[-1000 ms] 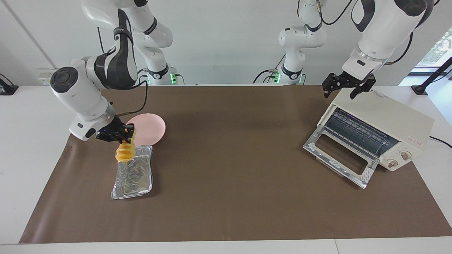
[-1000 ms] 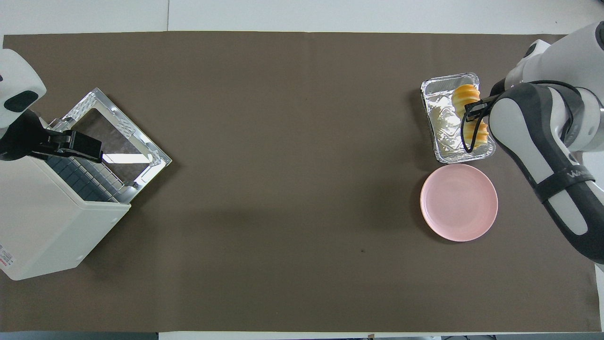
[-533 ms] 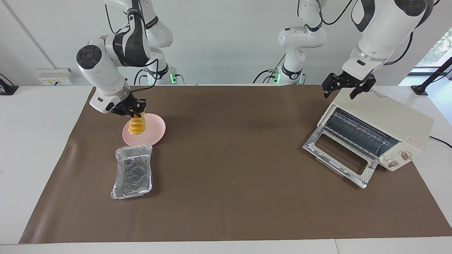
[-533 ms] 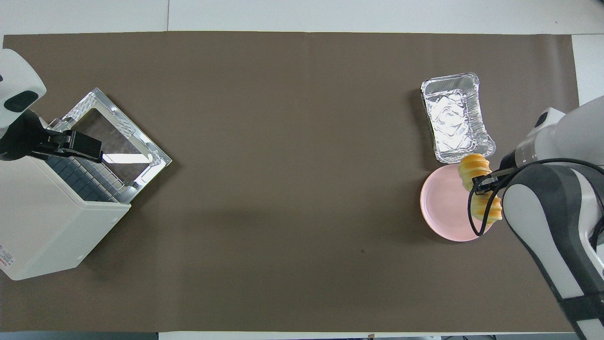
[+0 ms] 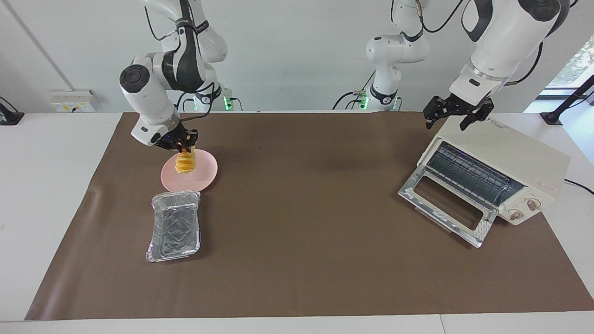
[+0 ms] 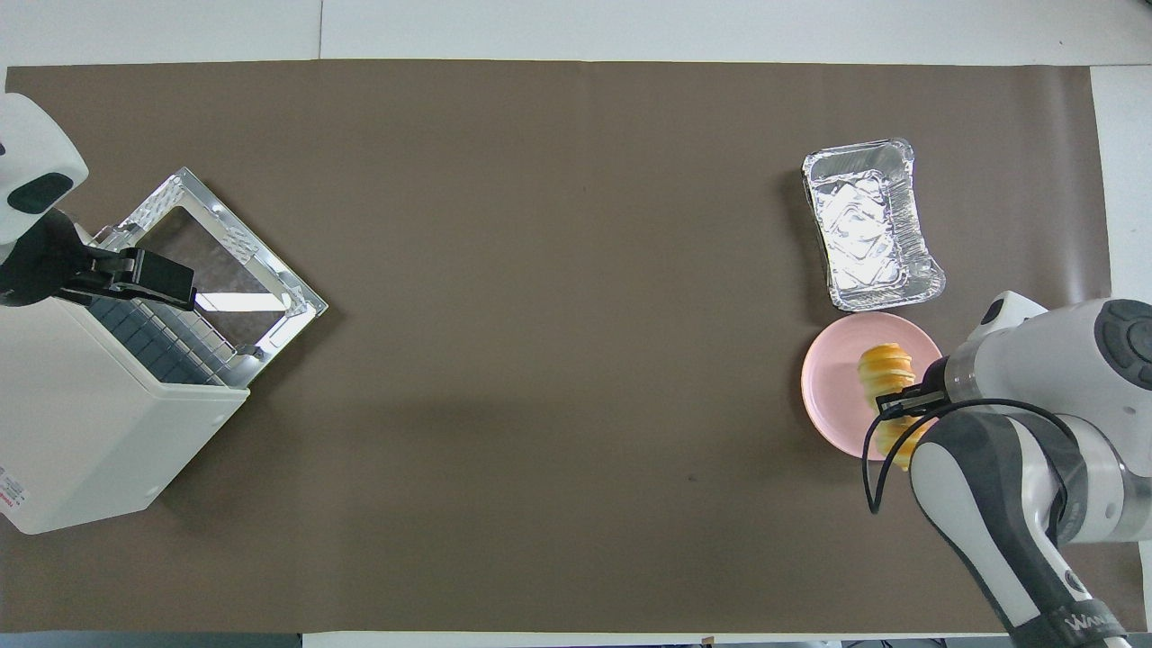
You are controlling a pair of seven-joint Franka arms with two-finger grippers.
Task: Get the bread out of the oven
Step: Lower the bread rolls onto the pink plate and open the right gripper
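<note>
Right gripper [image 5: 185,147]: black fingers pinching the middle of the bread [image 5: 185,162], a ridged yellow-orange loaf held level over the round, smooth pink plate [image 5: 206,174]; touching the plate or not cannot be told. In the overhead view, bread [image 6: 880,376] over the plate's [image 6: 832,387] 3 o'clock half. Just off the plate at 12 o'clock in that view, farther from the robots, an oblong tray of crinkled silver foil [image 6: 868,225], nothing in it.

Left gripper [image 5: 458,116]: waiting above the top corner of the oven [image 5: 519,153], black fingers spread, gripping nothing. Boxy cream-white oven toward the left arm's end of the table [image 5: 301,278]; glass door [image 5: 448,204] in shiny metal frame folded down flat, wire rack [image 5: 468,174] bare, two round knobs beside the opening. Matte brown mat covering the table.
</note>
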